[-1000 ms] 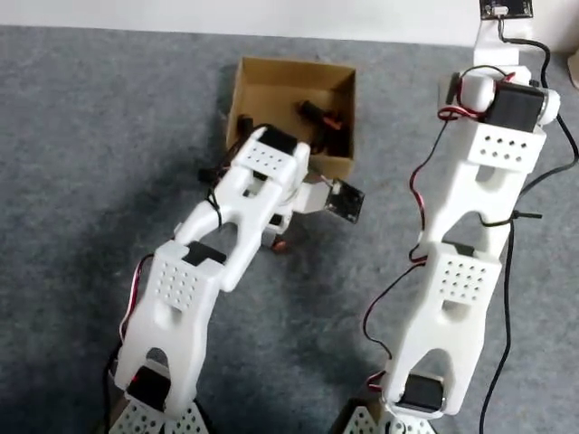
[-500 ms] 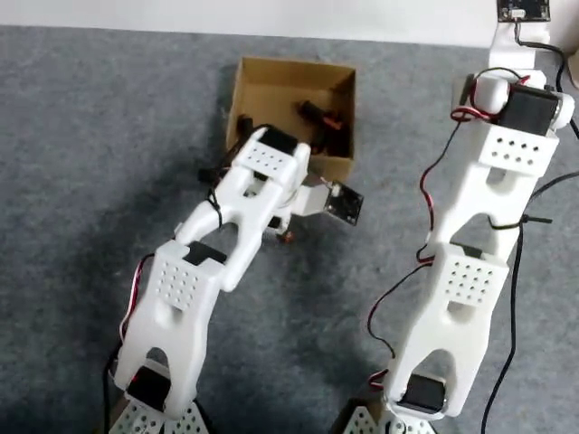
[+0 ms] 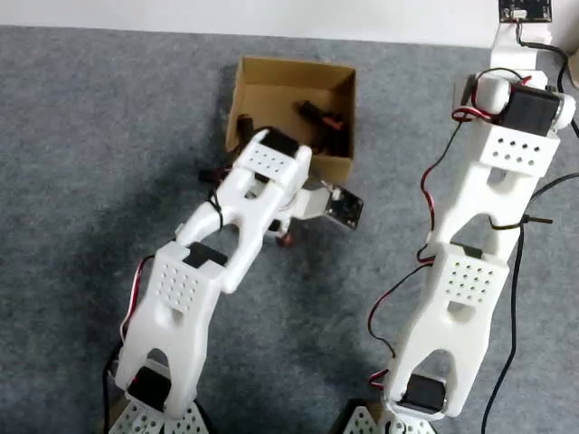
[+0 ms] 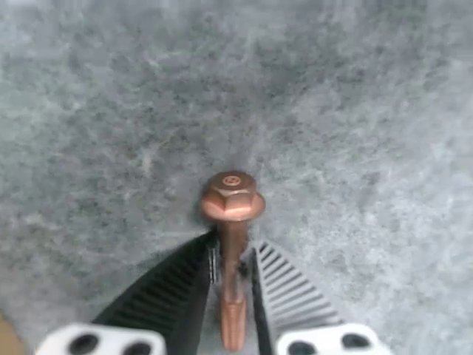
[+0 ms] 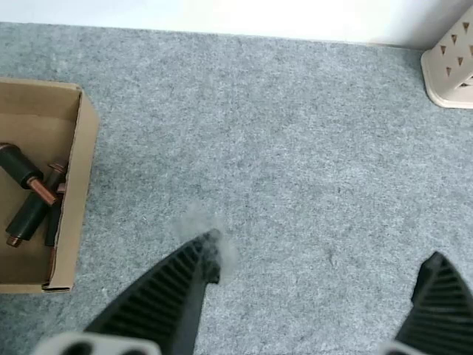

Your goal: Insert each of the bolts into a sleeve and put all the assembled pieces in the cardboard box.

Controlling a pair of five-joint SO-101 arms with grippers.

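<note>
Left gripper (image 4: 235, 245) is clamped on a copper bolt (image 4: 232, 211). Fingers are on the shank, and the hex head sticks out past the tips toward the carpet (image 4: 369, 111). Can't tell if the head touches it. In the high view the bolt sits just outside the near wall of the box (image 3: 294, 63). Right gripper (image 5: 323, 251) is spread wide, holding nothing, over carpet beside the box. Several bolt-in-sleeve assemblies (image 5: 26, 211) lie in the box.

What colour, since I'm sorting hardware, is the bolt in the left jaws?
Shiny copper hex-head metal bolt; clearest in left wrist view.
</note>
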